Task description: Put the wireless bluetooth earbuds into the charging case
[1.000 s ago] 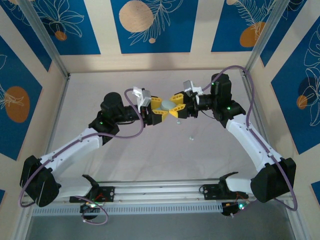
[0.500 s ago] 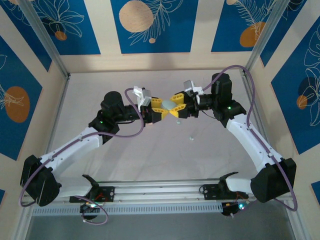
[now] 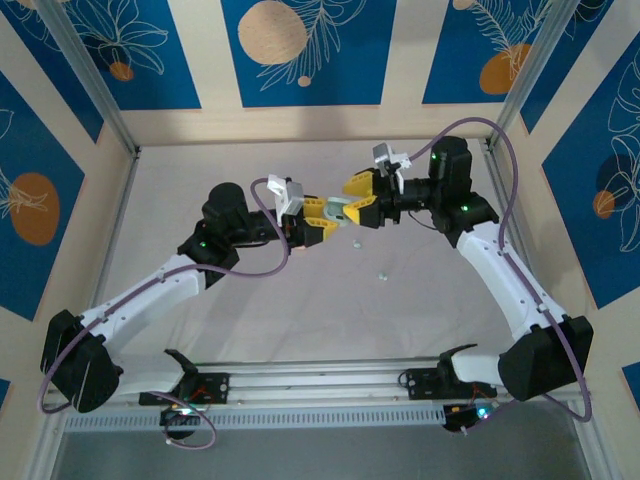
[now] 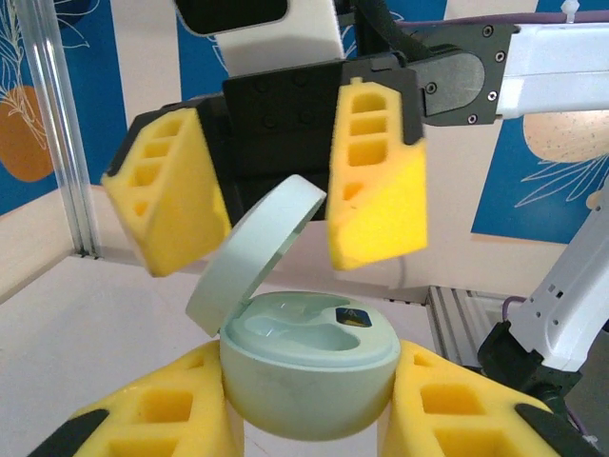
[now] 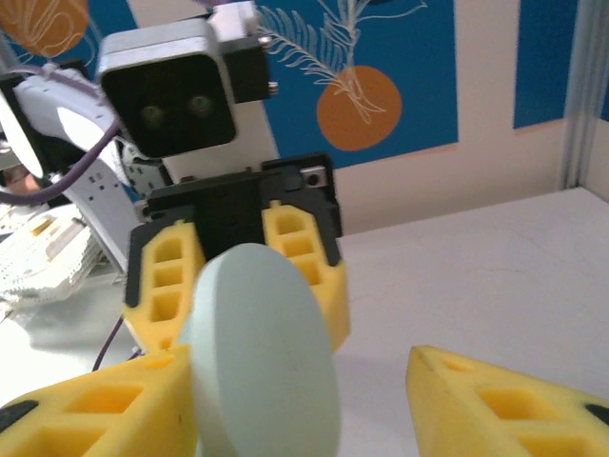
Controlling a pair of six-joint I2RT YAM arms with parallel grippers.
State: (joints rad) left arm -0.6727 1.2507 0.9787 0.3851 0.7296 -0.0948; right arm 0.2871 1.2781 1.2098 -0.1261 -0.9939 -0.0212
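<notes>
My left gripper is shut on a pale green charging case, held above the table's middle. Its round lid is hinged up and leans over the case, and both moulded wells inside look empty. In the left wrist view my right gripper hangs just beyond the lid, open, its yellow fingers on either side of the lid's top edge. In the right wrist view the lid's back rests near that gripper's left finger. Two tiny pale earbuds lie on the table below.
The white tabletop is bounded by an aluminium frame post at the left and a rail along the near edge. Blue patterned wall panels stand behind.
My right gripper has opened and moved only slightly, still close to the case. The lid now stands raised. The left gripper has tightened on the case.
</notes>
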